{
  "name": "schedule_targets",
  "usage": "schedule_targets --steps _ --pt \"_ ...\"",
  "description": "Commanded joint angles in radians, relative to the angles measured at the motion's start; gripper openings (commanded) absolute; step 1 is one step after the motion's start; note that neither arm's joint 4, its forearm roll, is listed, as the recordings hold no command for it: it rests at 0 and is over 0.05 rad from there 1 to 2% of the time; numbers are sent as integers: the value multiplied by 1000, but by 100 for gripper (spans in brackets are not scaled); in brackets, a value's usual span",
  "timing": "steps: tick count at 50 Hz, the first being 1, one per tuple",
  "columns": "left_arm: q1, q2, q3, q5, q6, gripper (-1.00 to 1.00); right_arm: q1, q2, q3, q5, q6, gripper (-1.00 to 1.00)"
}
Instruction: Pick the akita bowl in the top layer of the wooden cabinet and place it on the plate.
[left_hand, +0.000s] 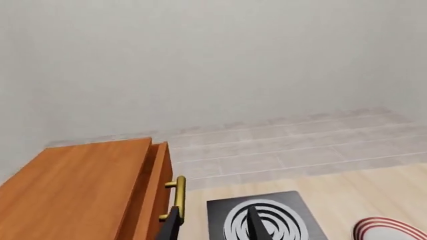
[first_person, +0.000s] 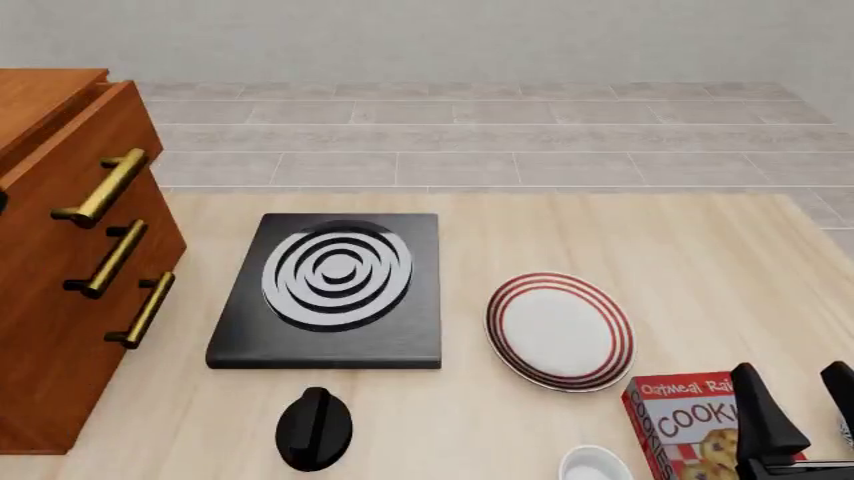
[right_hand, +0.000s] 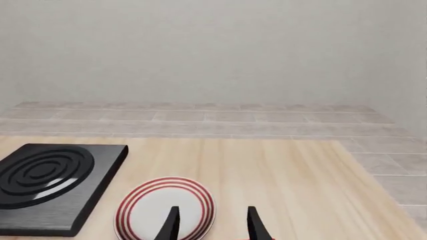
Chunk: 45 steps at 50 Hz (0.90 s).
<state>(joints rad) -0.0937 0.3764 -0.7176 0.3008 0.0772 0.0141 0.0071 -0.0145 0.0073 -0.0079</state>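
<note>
cabinet (first_person: 54, 300): reddish-brown wood, brass handles | plate (first_person: 558, 330): white, red concentric rim rings | stove (first_person: 334, 290): black, white rings | box (first_person: 687, 420): red, white lettering, cookie picture | bowl (first_person: 594, 466): plain white | table (first_person: 641, 250): pale wood grain

Right end effector (right_hand: 212, 225) parted above plate (right_hand: 148, 207); stove slab (right_hand: 50, 177) beside.

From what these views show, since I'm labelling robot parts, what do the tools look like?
Little of either is in frame. The right tool has two plain black tapered fingers, which the right wrist view shows as slim dark blades. The left tool likewise shows thin black fingers. No cables, markings or arm links are visible.
</note>
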Motion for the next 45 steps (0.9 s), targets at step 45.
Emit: schedule_targets --steps 45 --pt "127 446 -557 406 121 100 11 19 10 -21 -14 100"
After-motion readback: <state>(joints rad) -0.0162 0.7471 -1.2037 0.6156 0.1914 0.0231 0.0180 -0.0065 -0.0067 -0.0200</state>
